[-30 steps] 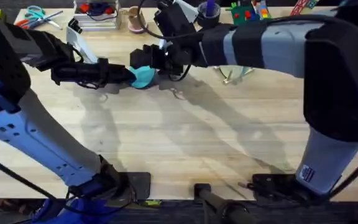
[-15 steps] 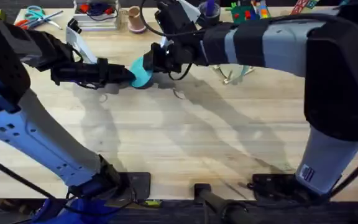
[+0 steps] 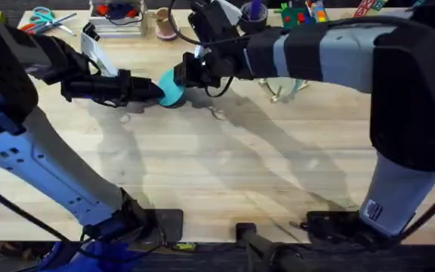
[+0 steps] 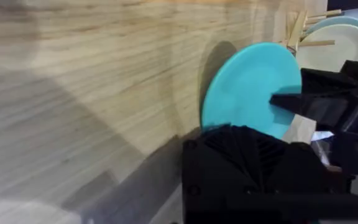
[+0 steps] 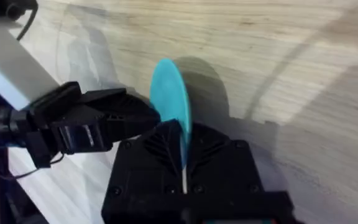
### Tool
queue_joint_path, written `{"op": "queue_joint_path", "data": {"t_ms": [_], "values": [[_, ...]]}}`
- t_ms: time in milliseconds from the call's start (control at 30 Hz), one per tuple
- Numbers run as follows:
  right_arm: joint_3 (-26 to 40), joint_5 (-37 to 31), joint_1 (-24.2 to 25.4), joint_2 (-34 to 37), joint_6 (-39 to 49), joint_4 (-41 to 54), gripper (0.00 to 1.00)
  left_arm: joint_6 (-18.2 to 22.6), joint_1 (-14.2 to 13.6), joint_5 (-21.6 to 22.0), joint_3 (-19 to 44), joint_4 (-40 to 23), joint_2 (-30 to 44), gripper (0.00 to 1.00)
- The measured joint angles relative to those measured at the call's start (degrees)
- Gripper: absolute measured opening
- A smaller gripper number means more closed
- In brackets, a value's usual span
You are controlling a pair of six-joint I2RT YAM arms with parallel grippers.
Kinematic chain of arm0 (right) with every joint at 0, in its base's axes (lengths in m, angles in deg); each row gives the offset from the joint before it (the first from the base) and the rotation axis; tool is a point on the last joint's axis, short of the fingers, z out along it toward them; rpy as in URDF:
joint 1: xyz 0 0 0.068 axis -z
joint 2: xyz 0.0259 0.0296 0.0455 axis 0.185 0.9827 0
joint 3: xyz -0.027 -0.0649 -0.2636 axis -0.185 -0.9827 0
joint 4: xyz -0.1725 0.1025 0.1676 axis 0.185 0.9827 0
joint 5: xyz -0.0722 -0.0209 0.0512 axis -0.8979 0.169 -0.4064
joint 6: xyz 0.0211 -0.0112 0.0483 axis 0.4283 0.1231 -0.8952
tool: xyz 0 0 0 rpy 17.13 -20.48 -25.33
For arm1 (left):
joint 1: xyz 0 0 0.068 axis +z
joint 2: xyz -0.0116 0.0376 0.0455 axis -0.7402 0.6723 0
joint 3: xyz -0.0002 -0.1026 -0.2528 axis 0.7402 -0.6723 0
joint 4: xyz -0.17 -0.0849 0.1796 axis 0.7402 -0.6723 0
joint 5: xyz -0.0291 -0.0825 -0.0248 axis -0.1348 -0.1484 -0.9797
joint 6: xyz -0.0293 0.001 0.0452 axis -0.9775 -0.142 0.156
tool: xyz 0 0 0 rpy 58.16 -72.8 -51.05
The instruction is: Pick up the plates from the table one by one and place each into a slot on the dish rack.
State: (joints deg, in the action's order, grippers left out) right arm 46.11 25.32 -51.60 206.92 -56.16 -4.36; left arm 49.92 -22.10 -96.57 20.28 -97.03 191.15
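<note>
A cyan plate [image 3: 172, 90] is held upright on its edge just above the table [image 3: 217, 174], at the back left of centre. My left gripper [image 3: 155, 91] comes in from the left and is shut on the plate's [image 4: 250, 87] lower rim. My right gripper [image 3: 191, 73] reaches across from the right and is shut on the opposite rim, the plate [image 5: 173, 93] standing edge-on between its fingers. The dish rack [image 4: 298, 28] stands just beyond, with a cyan plate [image 4: 340, 23] and a cream plate [image 4: 331, 53] standing in it. In the overhead view the rack [image 3: 284, 91] peeks out under the right arm.
Along the back edge lie scissors [image 3: 44, 15], a clear tray [image 3: 116, 17] of small items, a pink cup [image 3: 165, 25] and colourful pieces [image 3: 304, 11]. The wide front half of the table is bare wood.
The right gripper shut on the plate's rim. The plate stayed upright. The left arm stayed in place.
</note>
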Motion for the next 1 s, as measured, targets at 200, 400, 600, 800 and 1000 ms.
{"op": "queue_joint_path", "data": {"t_ms": [200,400,600,800,1000], "values": [[0.00,-0.01,0.65,-2.58,3.54,3.65,0.030,-0.02,-0.58,2.59,1.57,-2.98,-0.21,0.041],[0.00,-2.25,4.61,-8.47,8.33,8.13,0.030,-0.83,-0.74,5.93,1.60,-3.82,-8.17,0.040],[0.00,-3.31,7.81,-14.79,13.48,13.25,0.030,-3.12,-1.56,10.79,2.23,-5.07,-21.59,0.041],[0.00,-3.49,9.83,-21.83,18.11,18.79,0.030,-7.05,-5.71,17.44,2.36,-5.92,-31.74,0.041],[0.00,-3.64,12.05,-28.84,22.72,25.25,0.030,-11.26,-10.92,22.89,2.36,-7.36,-38.83,0.040]]}}
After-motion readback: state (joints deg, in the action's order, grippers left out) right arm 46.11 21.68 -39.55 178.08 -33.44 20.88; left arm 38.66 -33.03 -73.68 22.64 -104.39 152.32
